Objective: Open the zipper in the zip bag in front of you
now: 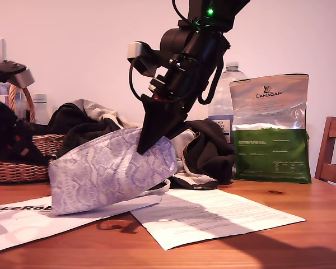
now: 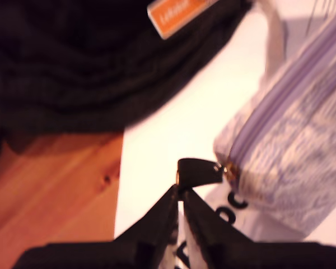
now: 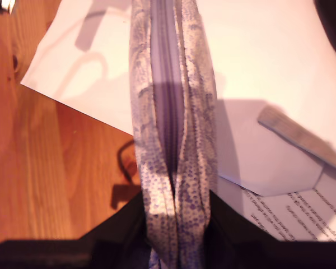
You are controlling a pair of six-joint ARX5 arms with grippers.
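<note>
My second gripper (image 3: 176, 224) clamps the zip bag (image 1: 109, 171), reaching steeply down. My first gripper (image 2: 180, 196), nearly closed, touches the zipper (image 2: 280, 95) pull tab (image 2: 199, 171); grip unclear.

Dark clothes (image 1: 210, 151) crowding behind zip bag (image 1: 109, 171)

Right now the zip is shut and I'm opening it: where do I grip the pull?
The dark pull tab, sticking out free from the zip bag's end. Come at its free tip, from beyond that end, jaws closing across its flat faces.
</note>
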